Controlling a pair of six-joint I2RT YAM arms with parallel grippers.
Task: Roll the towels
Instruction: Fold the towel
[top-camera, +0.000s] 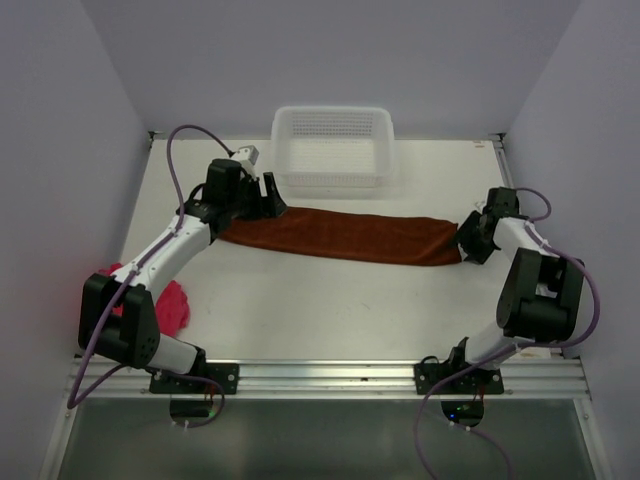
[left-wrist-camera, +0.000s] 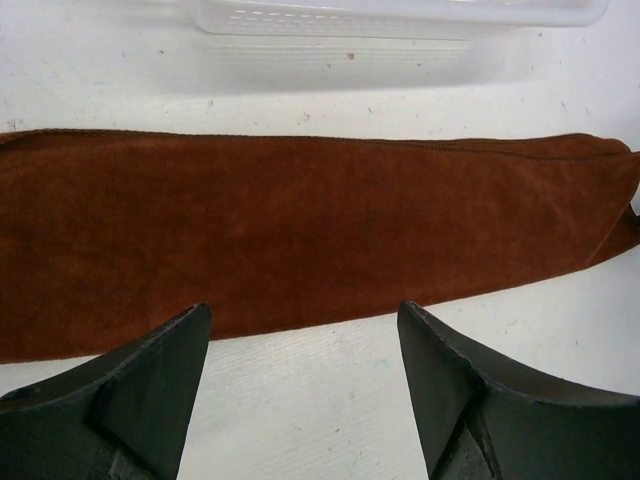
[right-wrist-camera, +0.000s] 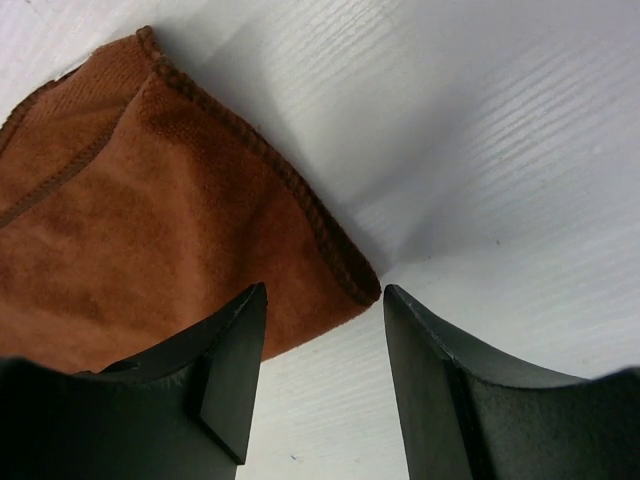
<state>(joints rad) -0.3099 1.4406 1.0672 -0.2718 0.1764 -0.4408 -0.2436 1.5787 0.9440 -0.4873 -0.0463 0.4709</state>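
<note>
Nearest, the pink towel (top-camera: 172, 305) lies bunched beside the left arm's base. Further out on the bench (top-camera: 330, 310), the brown towel (top-camera: 340, 235) lies folded into a long strip. Rolling looks due next: nip one end and turn it over. The left pincer (left-wrist-camera: 300, 320) and right pincer (right-wrist-camera: 325, 290) stand open at its ends, holding nothing. The basket (top-camera: 330, 180) sits beyond.

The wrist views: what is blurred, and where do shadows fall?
Left wrist view: dark gripper fingers look slightly soft, the folded rust-brown cloth towel sharp; the white mesh plastic basket shadows the white table. Right wrist view: the towel's corner shadows the table.
</note>
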